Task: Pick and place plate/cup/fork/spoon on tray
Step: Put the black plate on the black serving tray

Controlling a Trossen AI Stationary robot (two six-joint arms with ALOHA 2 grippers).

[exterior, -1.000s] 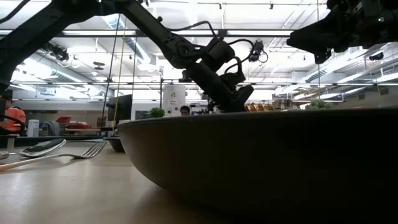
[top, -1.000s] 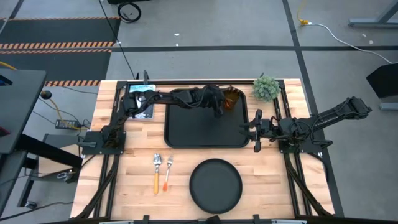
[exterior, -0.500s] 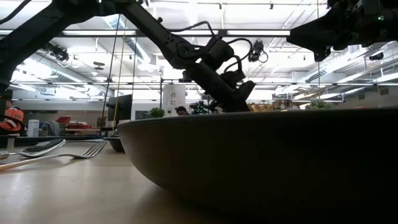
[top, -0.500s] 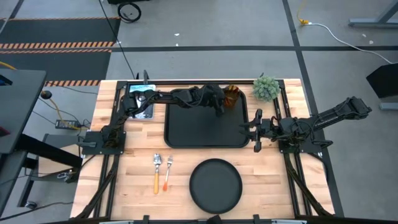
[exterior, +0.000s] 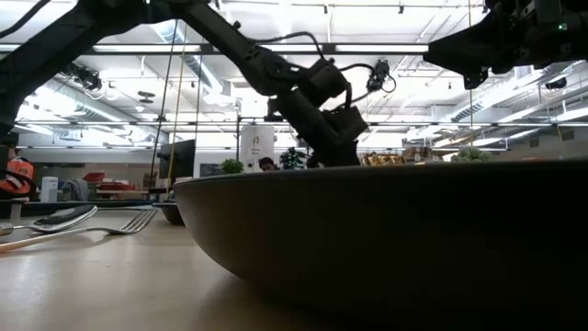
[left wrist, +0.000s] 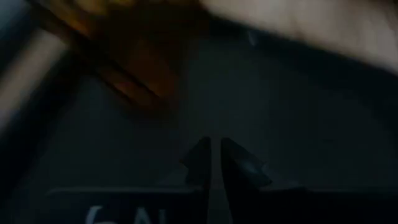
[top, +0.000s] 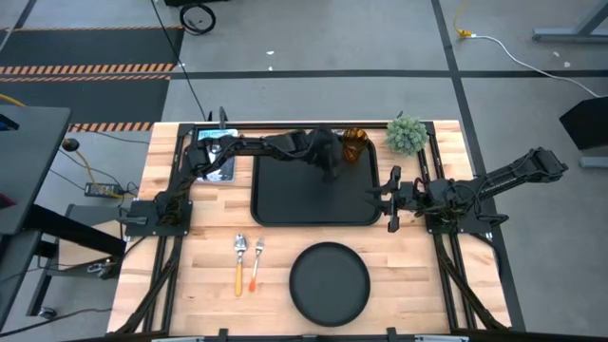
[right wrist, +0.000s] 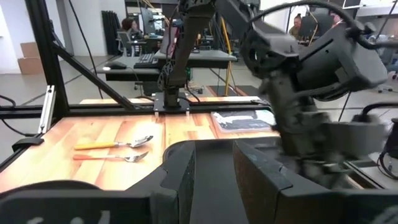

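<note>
The amber cup point(top: 353, 144) stands upright on its base in the far right corner of the black tray point(top: 285, 195). My left gripper point(top: 334, 167) hangs over the tray just left of the cup, its fingers point(left wrist: 214, 155) close together and empty; the cup shows blurred ahead of it point(left wrist: 124, 62). My right gripper point(top: 389, 199) waits open at the tray's right edge. The round black plate point(top: 330, 282) lies near the front edge. The spoon point(top: 239, 261) and the fork point(top: 256, 261) lie side by side left of the plate.
A small green potted plant point(top: 407, 133) stands at the far right, beside the tray's corner. A flat packet point(top: 214, 152) lies at the far left under my left arm. Bare wood shows between the tray and the plate.
My left gripper has drawn back a little from the cup, toward the table's front, and the cup now shows more fully. The cup stays upright in the tray's far right corner.
</note>
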